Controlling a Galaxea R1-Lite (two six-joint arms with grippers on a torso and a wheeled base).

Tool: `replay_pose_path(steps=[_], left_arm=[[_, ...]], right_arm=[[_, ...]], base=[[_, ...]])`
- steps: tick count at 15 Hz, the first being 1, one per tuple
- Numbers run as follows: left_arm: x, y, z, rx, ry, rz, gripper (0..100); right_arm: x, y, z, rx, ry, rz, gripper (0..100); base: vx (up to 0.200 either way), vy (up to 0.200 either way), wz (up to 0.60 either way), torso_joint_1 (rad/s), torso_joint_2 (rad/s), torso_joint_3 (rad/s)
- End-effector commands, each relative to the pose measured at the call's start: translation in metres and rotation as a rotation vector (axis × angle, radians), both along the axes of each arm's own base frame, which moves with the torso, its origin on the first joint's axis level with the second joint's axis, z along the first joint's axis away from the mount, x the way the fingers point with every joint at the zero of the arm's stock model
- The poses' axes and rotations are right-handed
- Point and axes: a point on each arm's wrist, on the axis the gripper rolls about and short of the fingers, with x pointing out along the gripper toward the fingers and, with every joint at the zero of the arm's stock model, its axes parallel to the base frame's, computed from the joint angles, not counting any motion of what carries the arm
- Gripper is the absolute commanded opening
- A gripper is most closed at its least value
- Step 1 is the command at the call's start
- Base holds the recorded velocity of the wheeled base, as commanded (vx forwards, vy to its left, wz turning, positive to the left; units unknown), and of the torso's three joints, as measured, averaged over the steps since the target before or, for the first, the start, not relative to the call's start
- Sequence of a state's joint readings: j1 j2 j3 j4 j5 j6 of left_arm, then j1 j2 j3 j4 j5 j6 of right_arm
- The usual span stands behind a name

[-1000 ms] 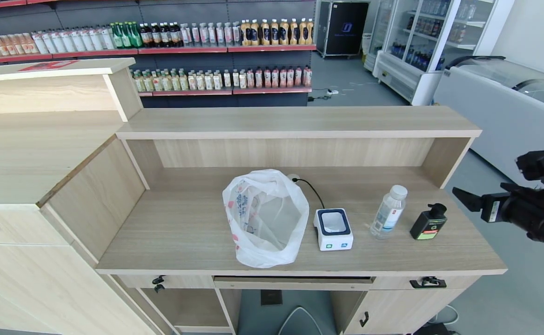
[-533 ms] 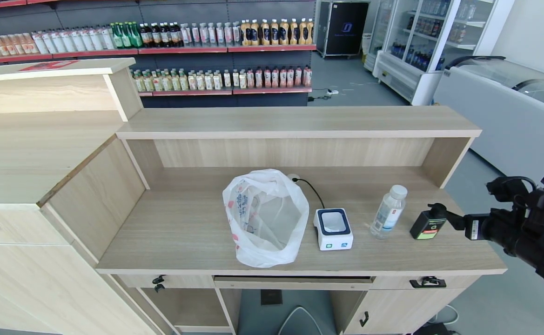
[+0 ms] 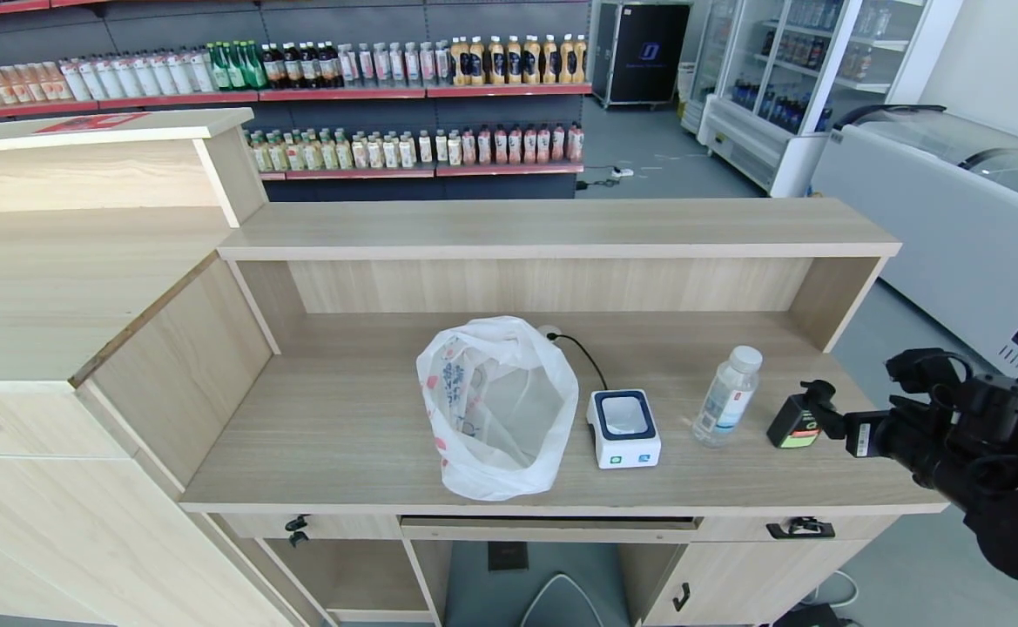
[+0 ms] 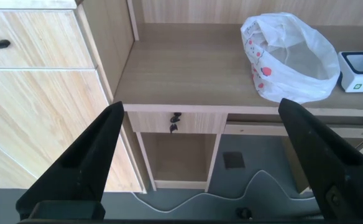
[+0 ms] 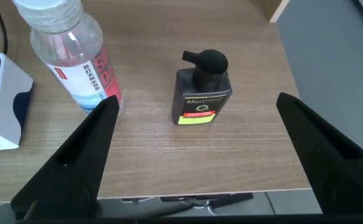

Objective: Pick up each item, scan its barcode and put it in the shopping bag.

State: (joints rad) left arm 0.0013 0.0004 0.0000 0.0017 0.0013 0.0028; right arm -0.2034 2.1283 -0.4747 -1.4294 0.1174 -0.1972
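A white plastic shopping bag [image 3: 495, 409] stands open at the middle of the wooden counter [image 3: 343, 435]. To its right come a white scanner [image 3: 623, 428], an upright clear water bottle [image 3: 726, 399] and a black pump bottle [image 3: 792, 424]. My right gripper [image 3: 825, 416] is open at the counter's right end, just right of the pump bottle and not touching it. In the right wrist view the pump bottle [image 5: 200, 87] stands between the spread fingers [image 5: 76, 162], with the water bottle [image 5: 73, 59] beside it. My left gripper [image 4: 201, 106] is open, high over the front edge of the counter, left of the bag [image 4: 290, 59].
A raised shelf [image 3: 552, 228] runs along the counter's back, with side walls at both ends. The scanner's cable [image 3: 583, 353] trails behind the bag. Drawers [image 4: 38, 43] stand to the left. Store shelves of drinks [image 3: 300, 70] and freezers [image 3: 953, 200] lie beyond.
My right arm has come down and leftward, bringing its open gripper from off the counter's right end to beside the black pump bottle. The items have stayed put.
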Motion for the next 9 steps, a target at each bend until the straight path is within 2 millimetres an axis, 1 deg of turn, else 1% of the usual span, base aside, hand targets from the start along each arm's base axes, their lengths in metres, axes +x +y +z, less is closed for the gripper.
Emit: replay_pose_path(steps=[1,9], left_arm=[[0.000,0.000,0.000,0.000,-0.001,0.001,100],[0.000,0.000,0.000,0.000,-0.001,0.001,100]], right_arm=[[0.005,0.004,-0.016,0.009,0.021,0.038,100],[0.027,0.018,-0.031,0.004,-0.011,0.102,100]], base=[[0.000,0.000,0.00,0.000,0.00,0.000],[0.000,0.000,0.00,0.000,0.00,0.000]])
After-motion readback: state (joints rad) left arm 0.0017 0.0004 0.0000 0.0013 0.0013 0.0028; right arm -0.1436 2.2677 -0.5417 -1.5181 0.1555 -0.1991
